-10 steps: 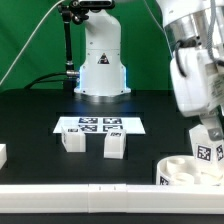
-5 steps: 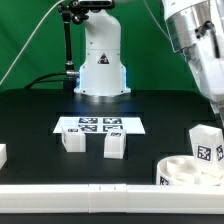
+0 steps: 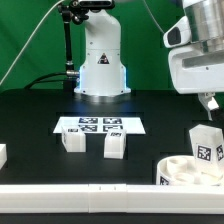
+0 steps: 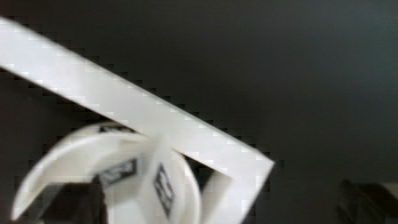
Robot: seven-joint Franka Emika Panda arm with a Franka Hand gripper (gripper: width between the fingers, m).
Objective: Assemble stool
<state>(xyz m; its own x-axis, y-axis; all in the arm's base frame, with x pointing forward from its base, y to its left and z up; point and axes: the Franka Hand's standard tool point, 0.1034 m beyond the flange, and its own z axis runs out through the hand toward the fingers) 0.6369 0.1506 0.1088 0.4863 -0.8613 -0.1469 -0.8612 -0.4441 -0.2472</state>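
The white round seat lies at the front of the exterior view's right. One tagged white leg stands upright at its far rim. Two more tagged legs lie on the black table in front of the marker board. My gripper hangs above the standing leg, clear of it and empty, with its jaws apart. The wrist view is blurred. It shows the seat with the leg beside a white bar.
The robot base stands at the back centre. A white block sits at the exterior view's left edge. A white rail runs along the table's front edge and crosses the wrist view diagonally.
My gripper was already open near the leg on the seat one second ago. It has turned and stayed at about the same height. The leg stays upright in place.
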